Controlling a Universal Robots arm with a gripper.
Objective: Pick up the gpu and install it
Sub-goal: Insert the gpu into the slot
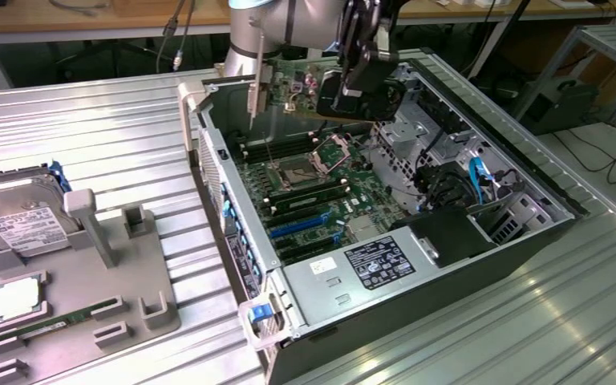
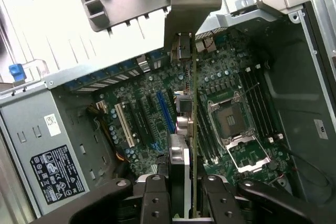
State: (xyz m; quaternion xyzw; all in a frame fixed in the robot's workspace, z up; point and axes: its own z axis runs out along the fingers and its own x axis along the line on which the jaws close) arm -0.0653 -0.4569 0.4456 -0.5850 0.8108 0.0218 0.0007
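Lab: wooden benches [image 1: 126, 18], loose cables [image 1: 605, 160]

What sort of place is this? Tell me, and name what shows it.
Likely a robotics lab bench set up for PC assembly: an open computer case with its motherboard bared, a grey fixture holding a hard drive, and the gripper holding the gpu above the case.

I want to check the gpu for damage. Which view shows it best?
The exterior view: the gpu shows its green face and silver bracket above the case. The wrist view gives it edge-on, a thin line ending in the bracket.
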